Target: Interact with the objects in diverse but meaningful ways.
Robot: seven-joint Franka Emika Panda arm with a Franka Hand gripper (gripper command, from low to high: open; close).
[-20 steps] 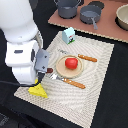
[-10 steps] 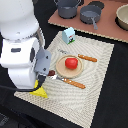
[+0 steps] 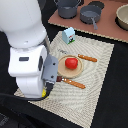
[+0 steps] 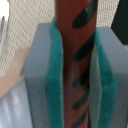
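Note:
In the wrist view my gripper (image 4: 75, 30) is shut on the brown sausage (image 4: 75, 65), which has dark grill marks; the teal pads (image 4: 56, 75) press it from both sides. The red tomato (image 3: 71, 63) rests on the tan plate (image 3: 62, 71) in the exterior view. At the mat's far corner stands the white carton (image 3: 68, 35). The arm's white body is to the left of the gripper in the exterior view. A yellow sliver of the cheese wedge (image 3: 45, 92) peeks out beneath it.
An orange-handled fork (image 3: 88, 58) and knife (image 3: 73, 82) flank the plate on the woven mat (image 3: 95, 95). Behind, on a brown board (image 3: 107, 30), stand a dark pot (image 3: 67, 7), a pan (image 3: 91, 14) and a bowl (image 3: 122, 16).
The arm has shifted over the mat's near corner at the exterior view's left, and the cheese wedge, plainly visible a second ago, is now almost fully covered.

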